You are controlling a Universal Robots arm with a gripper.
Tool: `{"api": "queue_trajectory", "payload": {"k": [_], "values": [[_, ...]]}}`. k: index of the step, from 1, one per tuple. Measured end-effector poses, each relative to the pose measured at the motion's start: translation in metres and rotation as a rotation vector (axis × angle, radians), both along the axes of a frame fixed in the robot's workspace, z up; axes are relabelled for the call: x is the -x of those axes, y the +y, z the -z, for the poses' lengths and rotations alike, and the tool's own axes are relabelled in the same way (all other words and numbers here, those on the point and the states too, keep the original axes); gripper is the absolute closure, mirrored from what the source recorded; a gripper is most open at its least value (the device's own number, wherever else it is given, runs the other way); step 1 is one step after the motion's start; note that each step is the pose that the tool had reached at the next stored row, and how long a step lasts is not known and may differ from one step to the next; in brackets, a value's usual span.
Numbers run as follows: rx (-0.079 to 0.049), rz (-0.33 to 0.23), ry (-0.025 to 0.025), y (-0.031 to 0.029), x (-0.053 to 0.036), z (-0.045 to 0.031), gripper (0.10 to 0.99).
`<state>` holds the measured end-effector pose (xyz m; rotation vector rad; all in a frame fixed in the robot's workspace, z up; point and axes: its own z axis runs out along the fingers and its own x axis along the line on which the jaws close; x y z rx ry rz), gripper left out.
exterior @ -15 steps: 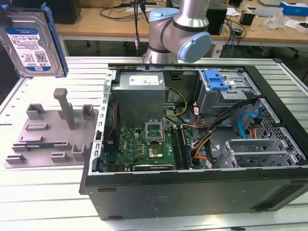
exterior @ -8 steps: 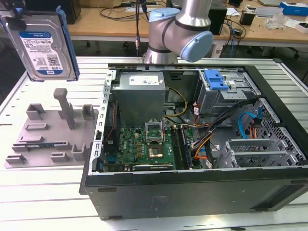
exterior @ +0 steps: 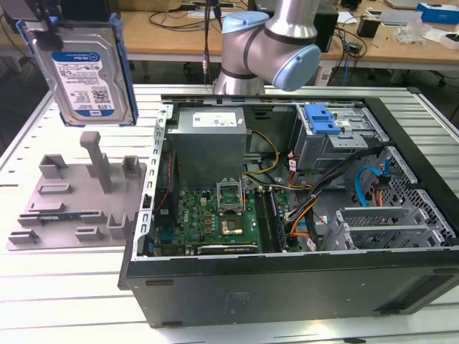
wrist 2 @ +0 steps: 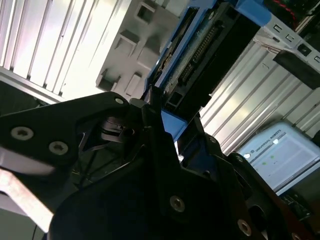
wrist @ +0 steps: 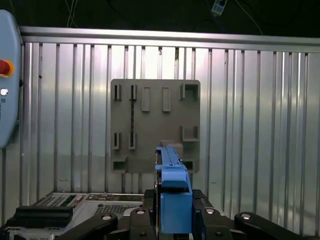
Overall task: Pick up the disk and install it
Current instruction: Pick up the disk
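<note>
In the exterior view the disk (exterior: 90, 68) hangs upright near the exterior view's top left corner. It is clear above the grey fixture plate (exterior: 72, 193) on the slatted worktop (exterior: 64, 287) and well apart from the open computer case (exterior: 287, 215), with free air round its lower edges. In the second wrist view the black jaws are clamped on the disk's (wrist 2: 200, 55) blue-framed end. In the first wrist view the disk (wrist: 172, 170) shows edge-on over the fixture plate (wrist: 155, 125).

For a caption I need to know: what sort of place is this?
Probably a robotics lab or workshop: an opened computer case lies on a slotted metal table beside a grey fixture plate, cluttered wooden workbenches stand behind, and the gripper holds the disk in the air.
</note>
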<state>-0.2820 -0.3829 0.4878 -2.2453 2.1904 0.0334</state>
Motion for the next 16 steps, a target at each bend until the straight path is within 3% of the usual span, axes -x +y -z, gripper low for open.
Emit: {"api": "queue_trajectory", "payload": {"k": [6, 13, 16], "values": [[0.0, 0.0, 0.0017, -0.008, -0.0241, -0.0011, 0.718], [0.0, 0.0, 0.0064, -0.0223, -0.0688, -0.003, 0.718], [0.0, 0.0, 0.0075, -0.0263, -0.0809, -0.0034, 0.718]]}}
